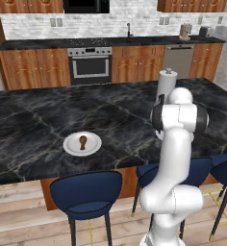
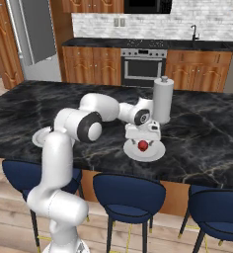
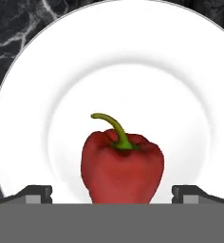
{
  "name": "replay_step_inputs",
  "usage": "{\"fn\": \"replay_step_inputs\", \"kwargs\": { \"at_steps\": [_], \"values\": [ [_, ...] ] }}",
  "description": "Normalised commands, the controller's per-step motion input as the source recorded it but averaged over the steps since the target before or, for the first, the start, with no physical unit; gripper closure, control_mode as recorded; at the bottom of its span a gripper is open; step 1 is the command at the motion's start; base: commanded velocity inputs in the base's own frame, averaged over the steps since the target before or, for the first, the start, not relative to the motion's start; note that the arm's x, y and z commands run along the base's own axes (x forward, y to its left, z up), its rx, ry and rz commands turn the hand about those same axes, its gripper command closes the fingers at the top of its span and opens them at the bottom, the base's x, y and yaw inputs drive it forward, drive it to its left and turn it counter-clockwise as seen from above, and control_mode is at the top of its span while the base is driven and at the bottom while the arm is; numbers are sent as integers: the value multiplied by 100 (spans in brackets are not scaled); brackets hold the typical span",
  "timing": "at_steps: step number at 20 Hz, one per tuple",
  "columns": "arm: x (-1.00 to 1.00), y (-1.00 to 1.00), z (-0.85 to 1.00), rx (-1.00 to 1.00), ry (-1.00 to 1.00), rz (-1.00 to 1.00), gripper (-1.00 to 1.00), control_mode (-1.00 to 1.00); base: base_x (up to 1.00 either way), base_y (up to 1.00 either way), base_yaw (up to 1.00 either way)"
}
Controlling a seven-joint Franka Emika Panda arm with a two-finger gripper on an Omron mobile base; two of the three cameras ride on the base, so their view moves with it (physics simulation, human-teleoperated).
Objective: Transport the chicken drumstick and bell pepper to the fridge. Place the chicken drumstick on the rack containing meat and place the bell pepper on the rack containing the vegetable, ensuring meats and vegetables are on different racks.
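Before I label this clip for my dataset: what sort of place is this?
A home kitchen, rendered. A dark marble island counter with blue stools, a built-in oven among wooden cabinets, and a sink faucet on the back counter all point to it.

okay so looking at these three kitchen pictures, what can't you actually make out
- Bell pepper: its lower part is cut off at the hand view's bottom.
- Tool: in the right base view, too small to tell whether its open fingers touch the pepper.
- Chicken drumstick: too small in the left base view to show detail.
- Fridge: cut off by the right base view's top; its racks are out of sight.
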Motion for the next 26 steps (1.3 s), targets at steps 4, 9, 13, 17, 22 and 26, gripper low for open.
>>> {"fn": "replay_step_inputs", "kwargs": {
  "at_steps": [4,9,13,17,22,26],
  "values": [
    [22,-7,-11,0,0,0,-100,-100,0,0,0],
    [-9,0,-3,0,2,0,-100,-100,0,0,0],
    [-43,0,0,0,1,-1,-100,-100,0,0,0],
    [-7,0,-5,0,3,-1,-100,-100,0,0,0],
    [0,0,-11,0,0,0,-100,-100,0,0,0],
    [2,0,-7,0,0,0,-100,-100,0,0,0]
  ]
}}
